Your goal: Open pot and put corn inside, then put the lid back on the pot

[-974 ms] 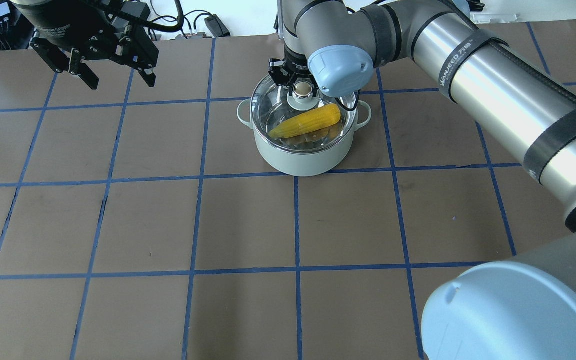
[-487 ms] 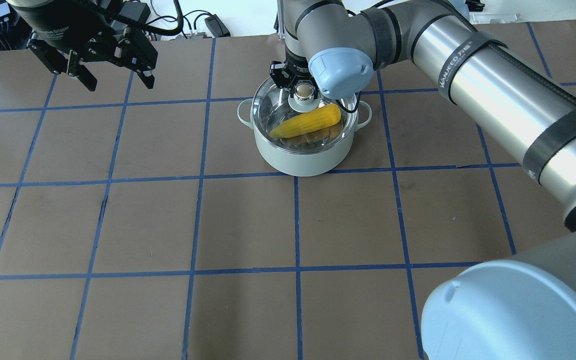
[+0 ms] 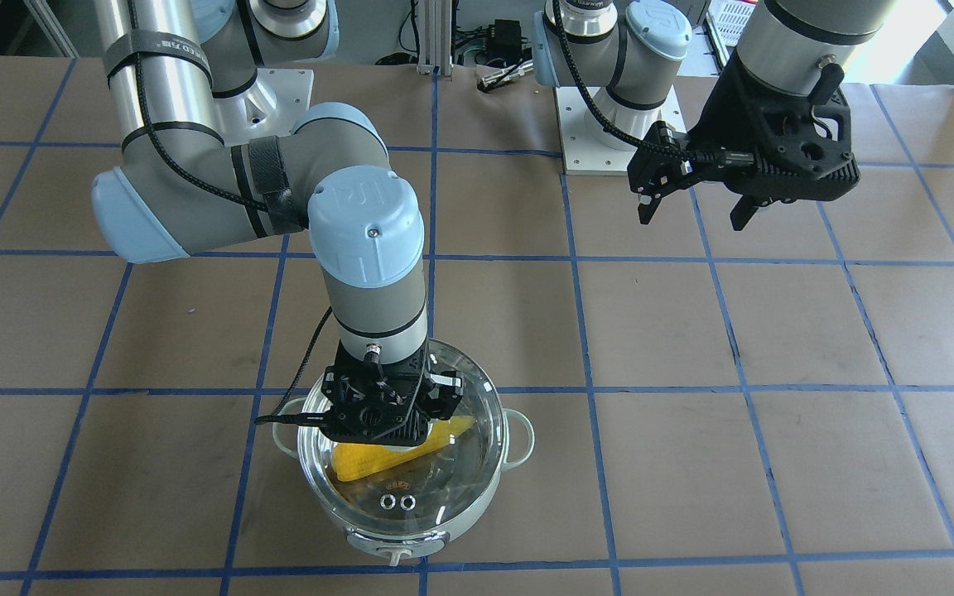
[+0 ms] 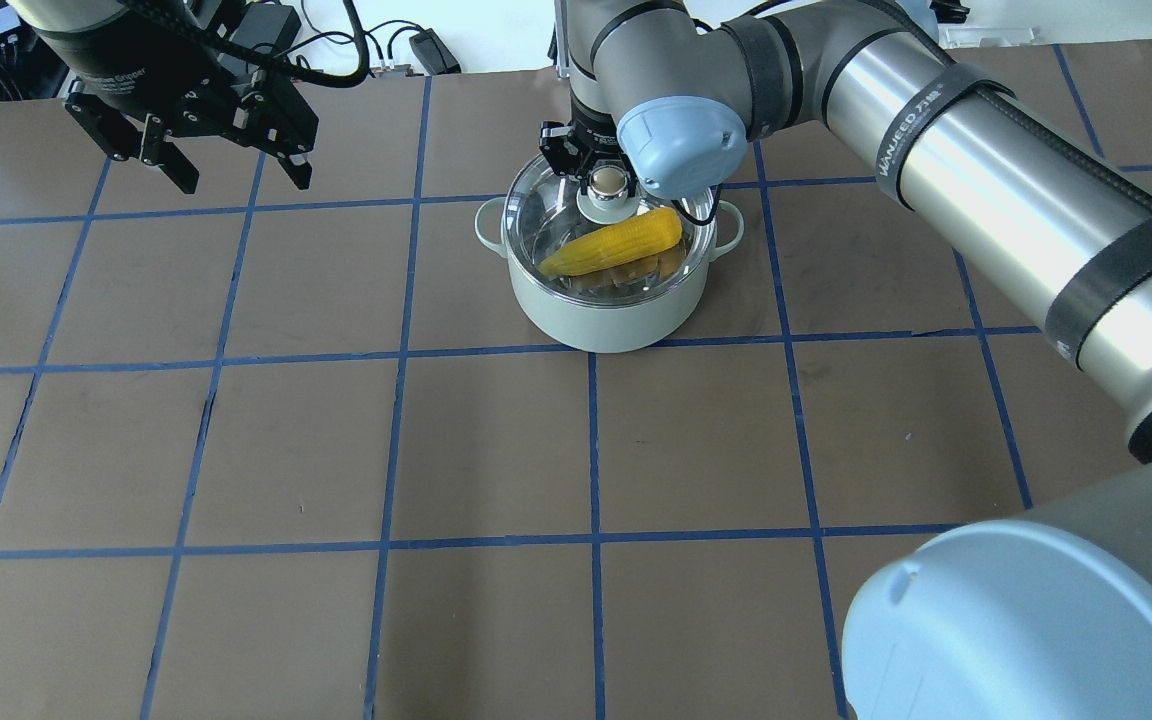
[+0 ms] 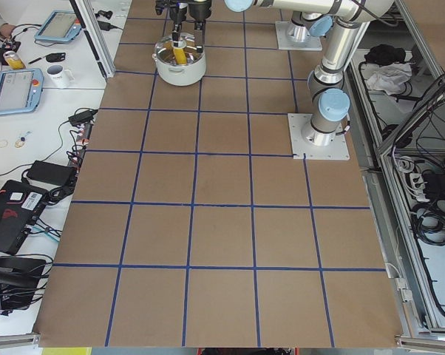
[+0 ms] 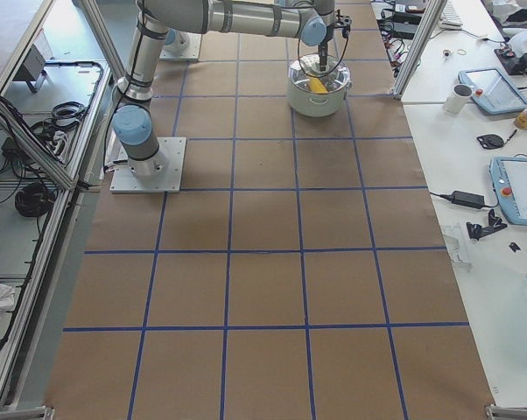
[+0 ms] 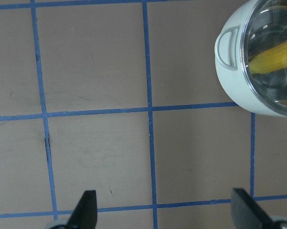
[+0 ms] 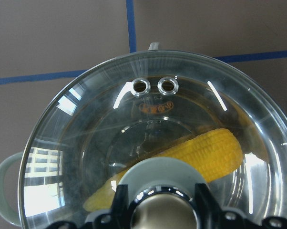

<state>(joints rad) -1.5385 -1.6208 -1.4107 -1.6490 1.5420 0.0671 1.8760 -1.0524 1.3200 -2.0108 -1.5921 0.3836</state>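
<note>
Corn shut inside the pot, lid on.
Front view: the pot (image 3: 369,542) held the corn (image 3: 361,463), the lid (image 3: 452,472) seated on its rim. Overhead: the right gripper (image 4: 604,170) clamped the lid's knob (image 4: 608,182); the left gripper (image 4: 243,180) hung spread and empty, well apart. Right wrist: the corn lay slanted under the glass.

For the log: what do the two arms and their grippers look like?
The right arm and left arm are silver tubes with grey joints and pale blue caps. Black straps, one printed WANJEED, hold a black cable along the right arm. The left gripper and right gripper are black, angular, two-fingered.
</note>
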